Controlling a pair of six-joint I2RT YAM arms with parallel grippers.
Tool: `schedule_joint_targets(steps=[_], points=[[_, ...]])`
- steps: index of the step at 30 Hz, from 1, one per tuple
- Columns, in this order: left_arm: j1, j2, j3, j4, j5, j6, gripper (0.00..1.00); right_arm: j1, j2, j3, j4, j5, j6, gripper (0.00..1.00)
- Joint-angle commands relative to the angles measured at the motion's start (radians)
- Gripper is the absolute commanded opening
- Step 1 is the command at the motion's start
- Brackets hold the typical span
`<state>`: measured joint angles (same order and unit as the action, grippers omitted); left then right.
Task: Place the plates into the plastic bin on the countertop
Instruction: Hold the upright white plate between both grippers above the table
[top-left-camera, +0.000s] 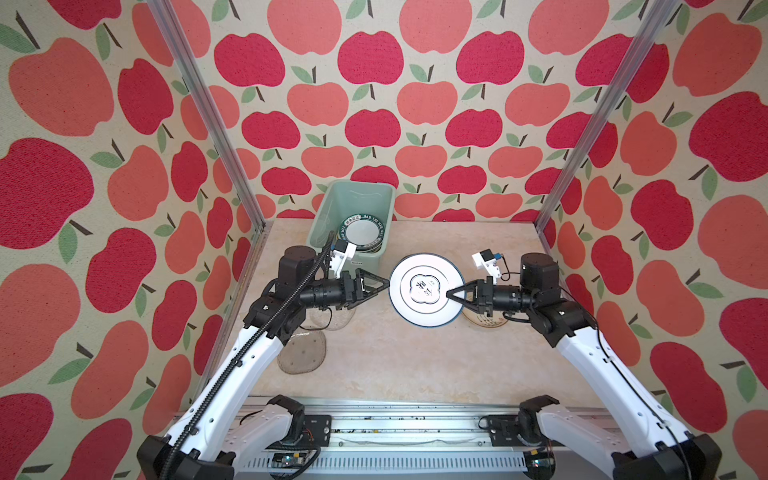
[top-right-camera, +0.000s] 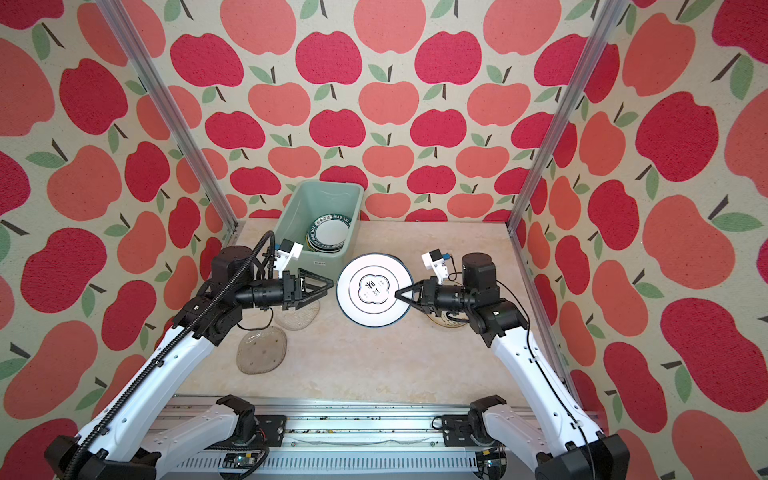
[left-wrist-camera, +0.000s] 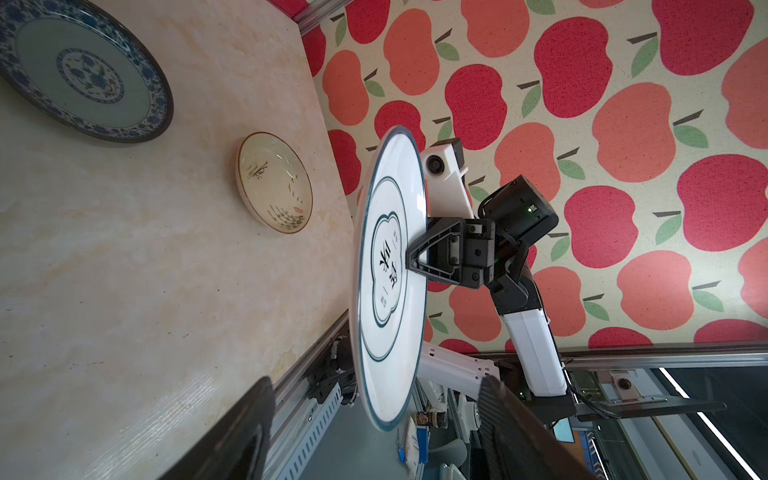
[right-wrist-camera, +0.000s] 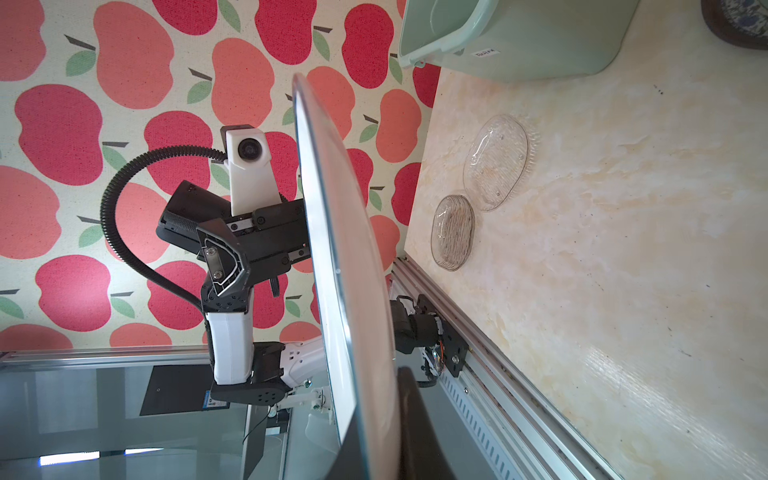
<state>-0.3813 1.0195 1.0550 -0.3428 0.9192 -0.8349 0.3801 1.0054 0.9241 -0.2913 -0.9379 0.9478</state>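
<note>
R claw clenched on white plate rim, holding it aloft over bench. L claw released, jaws straddling the opposite rim (gaps both sides in wrist view). Mint bin at back-left holds stacked plates. Glass plates and cream plate lie on bench.

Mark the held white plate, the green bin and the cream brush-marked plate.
held white plate (top-left-camera: 419, 286): a top view, printed centre.
green bin (top-left-camera: 357, 203): a top view, far inner wall.
cream brush-marked plate (left-wrist-camera: 274, 183): left wrist view, painted middle.
</note>
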Motion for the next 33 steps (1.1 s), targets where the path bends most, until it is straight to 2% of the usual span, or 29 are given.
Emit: schedule_joint_targets(steps=[1,11,22,33], points=[[0.004,0.007,-0.019,0.092,0.032,-0.034,0.77,0.019,0.002,-0.014,0.078,-0.024,0.035,0.0],[-0.023,0.05,-0.041,0.151,0.046,-0.056,0.69,0.088,0.04,-0.013,0.133,0.005,0.057,0.0],[-0.034,0.059,-0.086,0.228,0.028,-0.093,0.58,0.116,0.074,-0.009,0.154,0.011,0.064,0.0],[-0.037,0.063,-0.107,0.286,0.017,-0.13,0.42,0.129,0.094,-0.015,0.185,0.013,0.078,0.0]])
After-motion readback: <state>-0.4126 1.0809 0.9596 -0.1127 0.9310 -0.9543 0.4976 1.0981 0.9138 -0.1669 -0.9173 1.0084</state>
